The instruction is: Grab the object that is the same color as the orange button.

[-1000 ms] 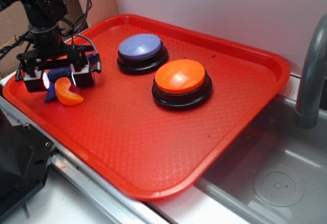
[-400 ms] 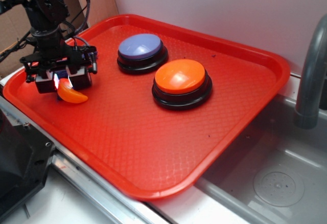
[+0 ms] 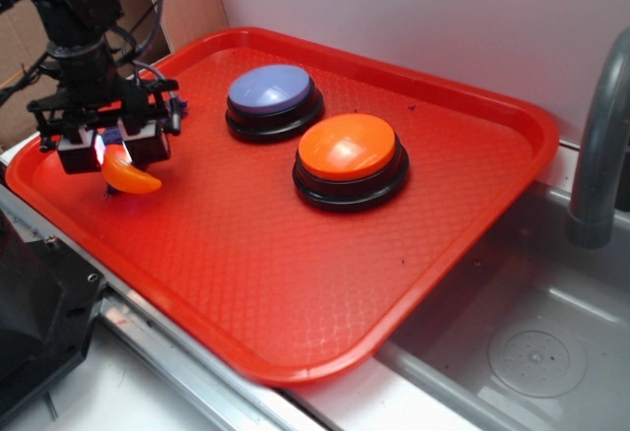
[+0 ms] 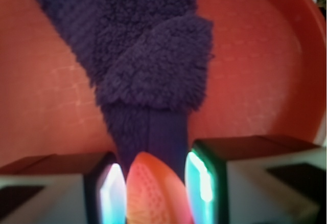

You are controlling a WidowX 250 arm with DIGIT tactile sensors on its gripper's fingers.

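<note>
The small glossy orange crescent (image 3: 129,177) hangs between the fingers of my gripper (image 3: 110,155) at the tray's left edge. In the wrist view the crescent (image 4: 156,198) fills the gap between the two lit pads of the gripper (image 4: 152,180), which is shut on it. The purple cloth scrap (image 4: 148,65) lies on the tray just beyond the fingertips; only a bit of the scrap (image 3: 113,136) shows in the exterior view. The orange button (image 3: 347,149), with its black base, stands at the tray's middle, well to the right of the gripper.
A lavender-blue button (image 3: 270,90) stands behind and left of the orange one. All sit on a red tray (image 3: 295,283) with a raised rim. A metal sink (image 3: 532,352) and a grey pipe (image 3: 600,146) are at the right. A wall runs behind.
The jaws have closed from wide open onto the orange crescent. Gripper and crescent have shifted slightly left and up, and the purple cloth is now mostly hidden behind the gripper.
</note>
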